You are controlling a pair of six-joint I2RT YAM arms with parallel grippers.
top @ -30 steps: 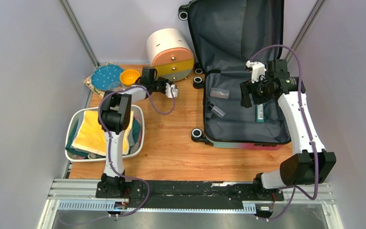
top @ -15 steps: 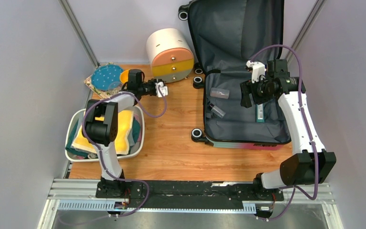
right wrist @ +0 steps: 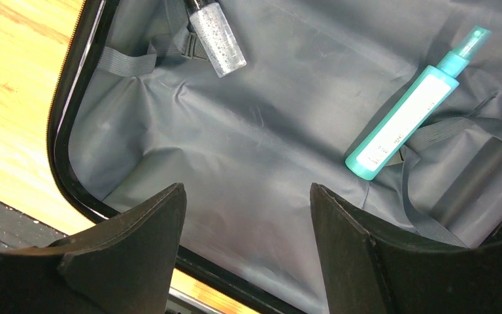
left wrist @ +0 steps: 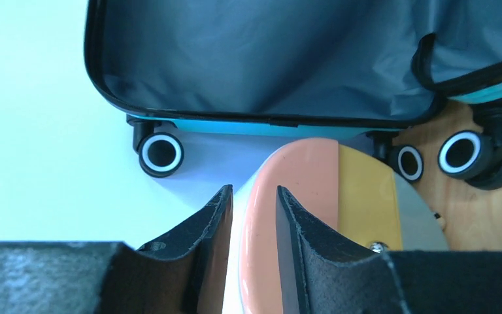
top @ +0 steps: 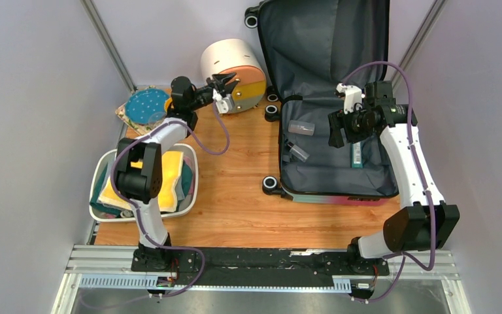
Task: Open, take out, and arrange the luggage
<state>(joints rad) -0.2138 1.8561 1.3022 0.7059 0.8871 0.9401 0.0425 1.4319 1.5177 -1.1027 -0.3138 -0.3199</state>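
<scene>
One large thing takes the right side of the counter point(top: 235, 190): the luggage point(top: 320, 173), a hard-shell suitcase lying open, with its lower half flat and its lid point(top: 320, 46) leaning upright against the back wall. We judge it stiff, bulky and smooth outside, too wide for any tool to go around. The thin rim along the zipper looks like the only place to pinch, and the black wheels point(top: 270, 185) may let it roll when pushed. The grey lining point(right wrist: 248, 118) is soft and would wrinkle under a finger.

Left of it, just beside the wheels, is the round drawer cabinet point(top: 235, 62). The left tool point(left wrist: 255, 196) is at the cabinet's front edge, fingers nearly together, with the peach rim seen in the narrow gap; we cannot tell if they pinch it. The right tool point(right wrist: 247, 196) hangs above the lower half with fingers wide apart, holding nothing.

Below it on the lining lie a teal spray bottle point(right wrist: 405, 124) and, well apart from it, a small clear bottle point(right wrist: 217, 36). Both look light.
</scene>
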